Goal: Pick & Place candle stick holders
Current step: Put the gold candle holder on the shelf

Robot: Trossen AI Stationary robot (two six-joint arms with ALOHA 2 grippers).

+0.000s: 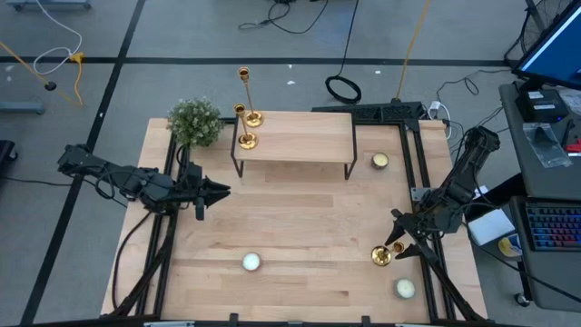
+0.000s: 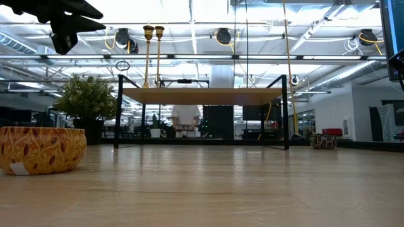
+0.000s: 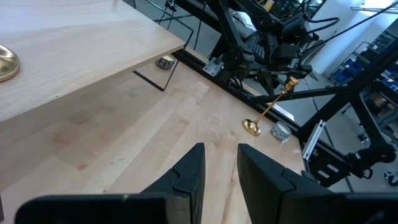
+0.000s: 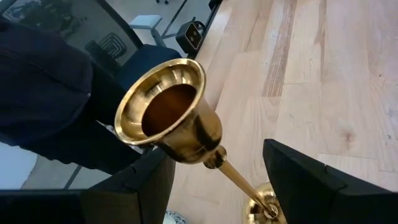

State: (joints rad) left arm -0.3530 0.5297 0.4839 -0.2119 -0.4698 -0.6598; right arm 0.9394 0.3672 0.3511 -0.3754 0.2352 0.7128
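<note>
Two gold candle stick holders (image 1: 251, 116) (image 1: 247, 139) stand by their round bases on the left end of the low wooden shelf (image 1: 300, 145). A third candle stick holder (image 1: 381, 256) stands upright near the table's right edge, its base on the table top and its cup (image 4: 168, 112) up between the fingers of my right gripper (image 1: 400, 240). My left gripper (image 1: 216, 191) hovers over the table's left half, in front of the shelf. Its fingers are a little apart, with nothing between them (image 3: 221, 174). My right gripper has the holder's top end, the stem just under the cup (image 4: 214, 160), between its two fingers. The fingers are open and do not grip it. The fingers come slanting down from the table's right side. The holder stands upright on its base (image 3: 252, 127).
A small bushy plant (image 1: 193, 121) stands at the shelf's left. Short round candles sit beside the shelf's right end (image 1: 379, 161), near the front middle (image 1: 251, 262) and at the front right (image 1: 405, 289). Bare wood lies between the arms.
</note>
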